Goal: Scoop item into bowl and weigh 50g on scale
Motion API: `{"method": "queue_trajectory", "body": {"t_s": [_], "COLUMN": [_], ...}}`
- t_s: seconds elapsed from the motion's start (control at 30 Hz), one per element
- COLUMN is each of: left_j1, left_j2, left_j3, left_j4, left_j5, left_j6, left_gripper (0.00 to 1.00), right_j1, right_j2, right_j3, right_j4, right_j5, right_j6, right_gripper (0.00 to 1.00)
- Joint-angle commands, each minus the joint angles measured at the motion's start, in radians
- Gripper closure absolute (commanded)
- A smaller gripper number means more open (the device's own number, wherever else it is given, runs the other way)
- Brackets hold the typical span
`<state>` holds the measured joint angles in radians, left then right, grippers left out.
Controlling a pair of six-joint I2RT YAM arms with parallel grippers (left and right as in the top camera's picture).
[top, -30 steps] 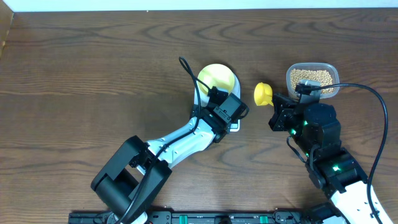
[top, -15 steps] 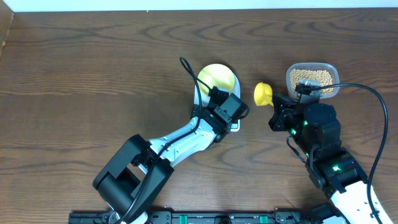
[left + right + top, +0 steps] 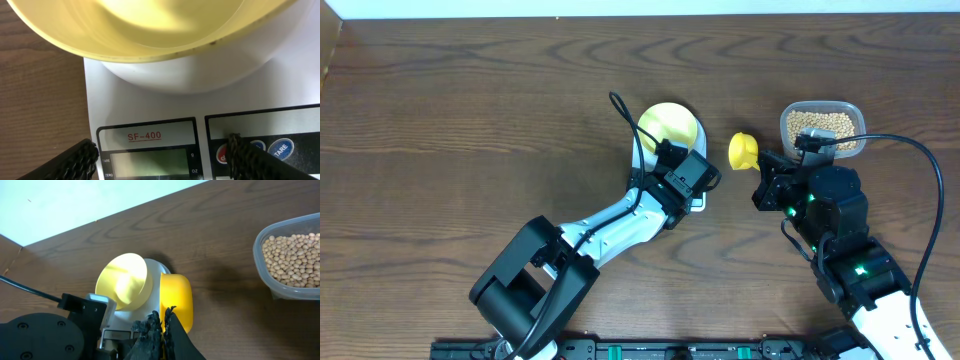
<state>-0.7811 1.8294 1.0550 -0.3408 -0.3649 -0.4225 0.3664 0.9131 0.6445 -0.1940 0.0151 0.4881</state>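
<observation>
The pale yellow-green bowl (image 3: 670, 124) stands on the white scale (image 3: 697, 203); no beans show in it. In the left wrist view the bowl (image 3: 150, 25) fills the top above the scale (image 3: 150, 105), whose display (image 3: 150, 162) shows no digits. My left gripper (image 3: 160, 160) is open, its fingers spread over the display and the buttons. My right gripper (image 3: 162, 325) is shut on the handle of the bright yellow scoop (image 3: 176, 300), held right of the bowl (image 3: 124, 280). The scoop (image 3: 743, 150) looks empty. The tan beans (image 3: 822, 125) lie in the clear tub (image 3: 295, 260).
The clear tub (image 3: 823, 128) stands at the back right, just behind my right arm (image 3: 825, 200). My left arm (image 3: 610, 225) reaches diagonally from the front to the scale. The brown wooden table (image 3: 470, 120) ends at a white wall behind.
</observation>
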Motion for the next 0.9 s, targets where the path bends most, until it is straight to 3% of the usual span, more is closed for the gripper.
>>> {"method": "queue_trajectory", "body": {"t_s": [0.0, 0.87], "left_j1": [-0.001, -0.001], "left_j2": [0.039, 0.04], "left_j3": [-0.013, -0.015], "left_j4": [-0.015, 0.015], "left_j5": [-0.003, -0.003], "left_j6": [-0.009, -0.008], "left_gripper": [0.16, 0.16], "right_j1": [-0.006, -0.006], "right_j2": [-0.012, -0.012], "right_j3": [0.016, 0.016], "right_j4": [0.003, 0.02], "right_j5": [0.001, 0.0], "right_j6": [-0.014, -0.014], "right_gripper": [0.99, 0.99]}}
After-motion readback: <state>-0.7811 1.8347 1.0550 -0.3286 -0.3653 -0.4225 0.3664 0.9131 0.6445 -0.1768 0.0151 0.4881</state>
